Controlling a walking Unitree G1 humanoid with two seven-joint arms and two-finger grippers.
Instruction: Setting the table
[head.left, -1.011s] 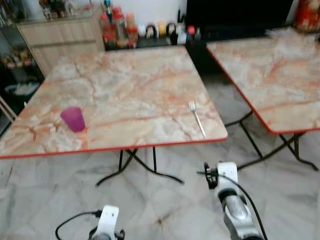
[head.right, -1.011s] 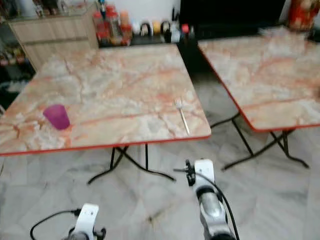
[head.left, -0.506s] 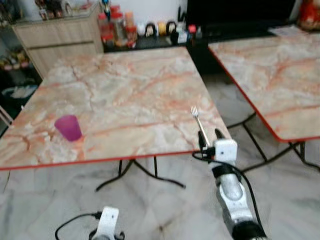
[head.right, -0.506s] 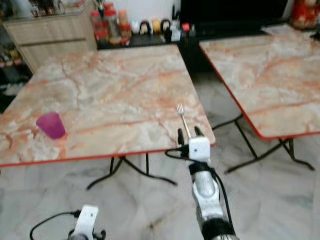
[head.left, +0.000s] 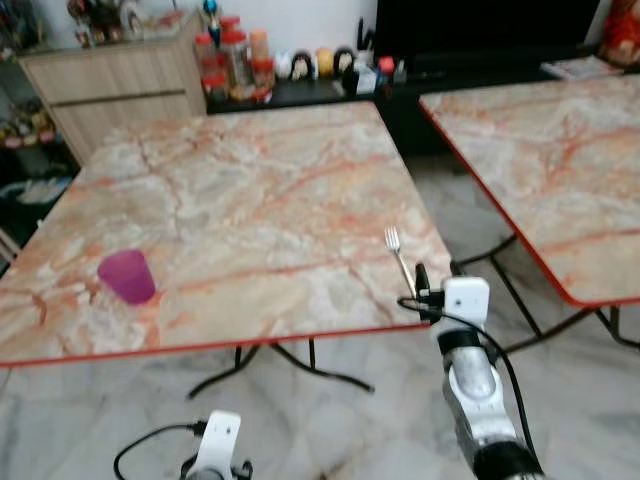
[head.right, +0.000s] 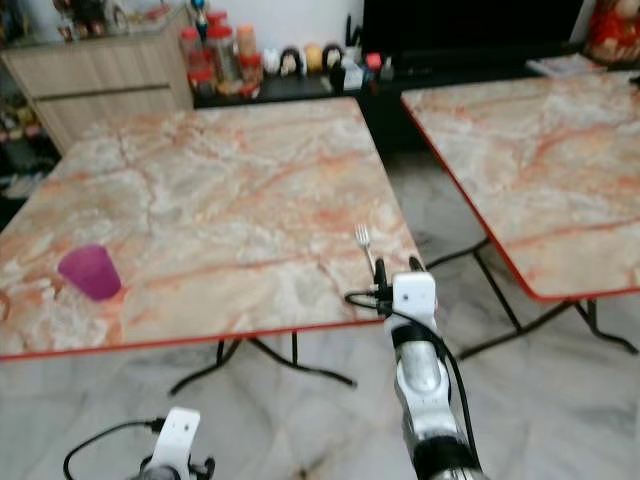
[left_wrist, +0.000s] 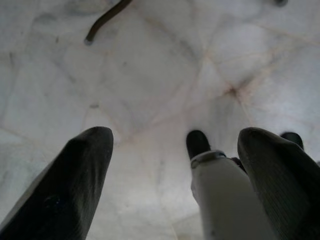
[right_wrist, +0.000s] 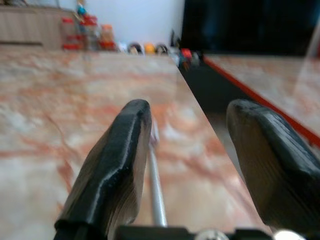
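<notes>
desk (head.left: 250, 190): glossy pink-veined marble look, red edge | fork (head.left: 397, 256): shiny metal | cup (head.left: 127, 277): translucent purple plastic | floor (head.left: 330, 420): polished pale marble tile | cabinet (head.left: 110, 85): matt light wood

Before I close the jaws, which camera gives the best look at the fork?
The left eye view: the whole fork lies near the table's front right corner, tines away, right gripper at its handle. The right eye view shows the same. The right wrist view shows just a blurred handle beside one open finger.
</notes>
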